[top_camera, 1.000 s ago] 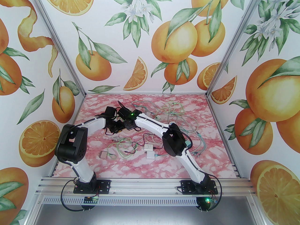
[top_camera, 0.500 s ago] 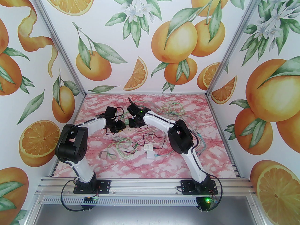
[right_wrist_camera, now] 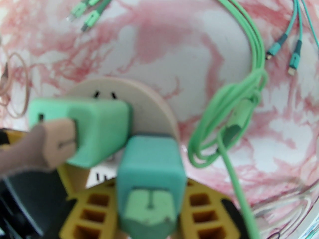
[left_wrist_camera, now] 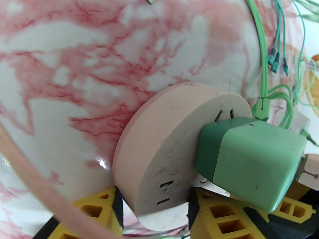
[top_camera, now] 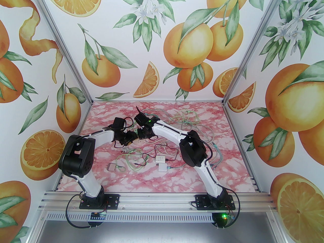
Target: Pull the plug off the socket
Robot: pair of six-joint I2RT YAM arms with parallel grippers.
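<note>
The right arm is coming back in. A moment ago it was swinging out to the right and opening a gap between the two wrists, with a bit of green showing in it. Now, from above, the right gripper [top_camera: 143, 133] is sitting almost against the left gripper [top_camera: 131, 137] again at the middle of the table [top_camera: 177, 181]. The left gripper's yellow fingers [left_wrist_camera: 109, 208] are clamping the round pink socket [left_wrist_camera: 159, 143] by its rim, holding it tilted up off the marble. The right gripper [right_wrist_camera: 149, 195] is pinching the teal plug [right_wrist_camera: 149, 163] between its pads, the plug's nose lying at the lower edge of the socket [right_wrist_camera: 149, 101]. I can't tell whether its prongs are out or in the slots. A second, light green plug [left_wrist_camera: 249, 158] is seated in the socket face, with a pink connector [right_wrist_camera: 59, 141] in its back. To me the pull isn't looking settled, because the plug is hovering too close to the socket to call it free.
</note>
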